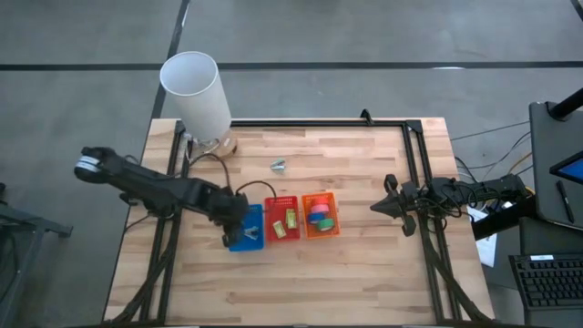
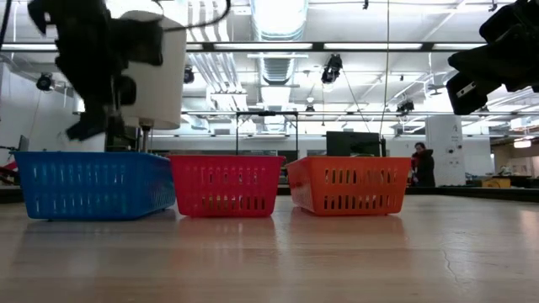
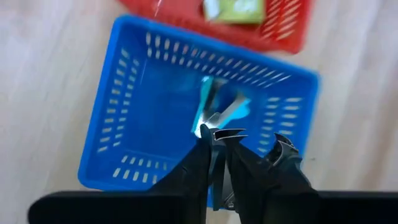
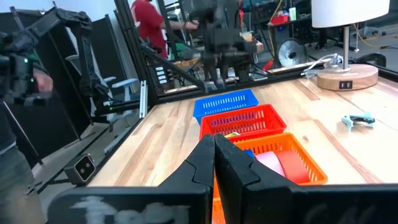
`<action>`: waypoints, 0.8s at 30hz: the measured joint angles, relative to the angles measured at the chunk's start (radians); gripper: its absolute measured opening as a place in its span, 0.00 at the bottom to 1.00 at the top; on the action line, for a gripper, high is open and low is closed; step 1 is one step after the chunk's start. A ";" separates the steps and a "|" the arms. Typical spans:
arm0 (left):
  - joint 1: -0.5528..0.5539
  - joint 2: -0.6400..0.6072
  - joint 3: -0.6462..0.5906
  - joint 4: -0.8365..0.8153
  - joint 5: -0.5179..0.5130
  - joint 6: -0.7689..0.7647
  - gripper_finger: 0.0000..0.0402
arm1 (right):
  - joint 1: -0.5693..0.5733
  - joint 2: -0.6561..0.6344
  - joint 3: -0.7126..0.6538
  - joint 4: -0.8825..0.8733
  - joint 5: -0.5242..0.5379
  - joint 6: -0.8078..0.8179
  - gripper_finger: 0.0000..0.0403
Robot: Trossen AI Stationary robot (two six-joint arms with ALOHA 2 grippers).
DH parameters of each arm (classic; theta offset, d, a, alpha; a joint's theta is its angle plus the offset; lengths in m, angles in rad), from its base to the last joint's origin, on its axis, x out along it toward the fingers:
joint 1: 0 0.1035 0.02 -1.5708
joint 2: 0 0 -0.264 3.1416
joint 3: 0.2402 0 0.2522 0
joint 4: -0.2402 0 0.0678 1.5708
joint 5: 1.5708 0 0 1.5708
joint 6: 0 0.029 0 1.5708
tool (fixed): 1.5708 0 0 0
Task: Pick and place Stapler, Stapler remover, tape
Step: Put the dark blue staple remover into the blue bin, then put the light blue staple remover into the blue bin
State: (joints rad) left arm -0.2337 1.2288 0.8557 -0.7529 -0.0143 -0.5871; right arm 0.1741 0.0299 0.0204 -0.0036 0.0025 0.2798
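My left gripper hovers over the blue basket, fingers pointing down and a narrow gap apart. A light-blue and silver stapler remover lies in the basket just beyond the fingertips. A second remover rests on the bare table farther back. Green, blue and pink tape rolls sit in the orange basket. My right gripper is shut and waits above the table's right side. No stapler shows.
The red basket between the blue and orange ones holds small yellow-green blocks. A white lamp stands at the far left corner. Black frame rails run along the table's far and side edges. Bare wood lies toward the near edge.
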 joint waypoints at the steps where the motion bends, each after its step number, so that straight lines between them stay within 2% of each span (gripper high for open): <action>1: 0.000 0.015 -0.008 0.003 0.000 0.000 0.13 | 0.000 0.000 0.000 0.000 0.000 0.000 0.02; 6: 0.005 0.083 -0.014 0.025 0.001 -0.009 0.17 | 0.000 0.000 0.000 0.000 0.000 0.000 0.02; 15: 0.036 0.111 0.009 0.050 0.004 -0.028 0.37 | 0.000 0.000 0.000 0.000 0.000 0.000 0.02; 20: 0.099 0.074 0.102 0.082 -0.021 -0.007 0.43 | 0.000 0.000 0.000 0.000 0.000 0.000 0.02; 24: 0.214 0.084 0.175 0.157 -0.046 0.077 0.43 | 0.000 0.000 0.000 0.000 0.000 0.000 0.02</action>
State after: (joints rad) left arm -0.0199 1.3128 1.0311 -0.5961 -0.0607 -0.5097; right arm 0.1745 0.0299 0.0204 -0.0036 0.0025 0.2798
